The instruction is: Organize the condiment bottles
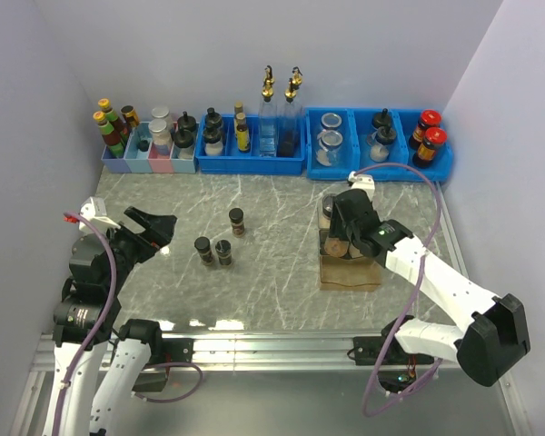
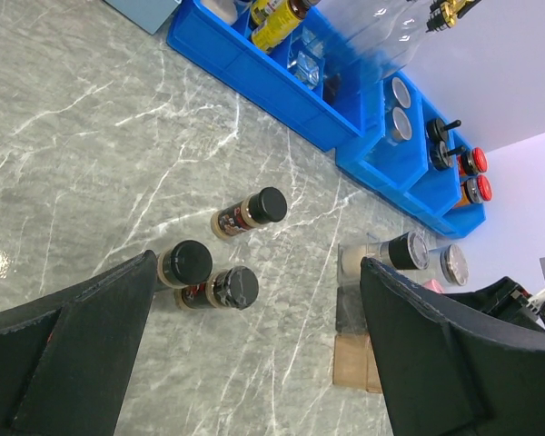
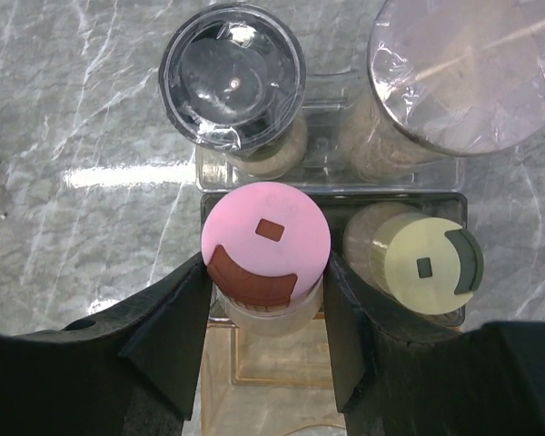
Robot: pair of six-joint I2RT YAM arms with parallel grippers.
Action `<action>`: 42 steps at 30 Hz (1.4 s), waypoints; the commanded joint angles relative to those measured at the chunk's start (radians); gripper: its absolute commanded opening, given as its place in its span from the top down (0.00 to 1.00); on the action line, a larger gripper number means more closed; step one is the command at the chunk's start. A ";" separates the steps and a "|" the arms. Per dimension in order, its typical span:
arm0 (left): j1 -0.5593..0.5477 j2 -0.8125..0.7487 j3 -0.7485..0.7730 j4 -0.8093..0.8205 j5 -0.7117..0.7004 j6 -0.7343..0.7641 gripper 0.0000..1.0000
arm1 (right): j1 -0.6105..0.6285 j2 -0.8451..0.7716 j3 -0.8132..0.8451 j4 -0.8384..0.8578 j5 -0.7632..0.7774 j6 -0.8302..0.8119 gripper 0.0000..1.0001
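The right tool (image 3: 265,318) is clamped on the pink-lidded jar (image 3: 265,238), which stands in a clear rack (image 3: 331,182) right of centre on the counter (image 1: 272,300), just beside a pale-yellow-lidded jar (image 3: 425,265). The left tool (image 1: 156,227) hangs open, left of three black-lidded jars (image 1: 223,252) standing on the counter

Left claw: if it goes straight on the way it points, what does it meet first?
Likely the blue bins or tall bottles at the back; the open left claw points over the black-lidded jars. Depth is unclear.
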 commanded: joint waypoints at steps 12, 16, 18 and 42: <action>-0.003 -0.017 -0.001 0.034 -0.001 -0.005 0.01 | -0.023 0.053 0.043 0.042 -0.008 -0.028 1.00; -0.003 -0.014 -0.001 0.034 0.002 -0.006 0.01 | -0.028 0.064 0.049 0.044 -0.008 -0.033 1.00; -0.003 -0.014 0.000 0.032 0.000 -0.006 0.01 | -0.028 0.066 0.051 0.047 -0.011 -0.034 1.00; -0.003 -0.015 -0.035 0.057 0.019 -0.023 0.01 | -0.006 0.020 -0.167 0.128 -0.097 0.021 1.00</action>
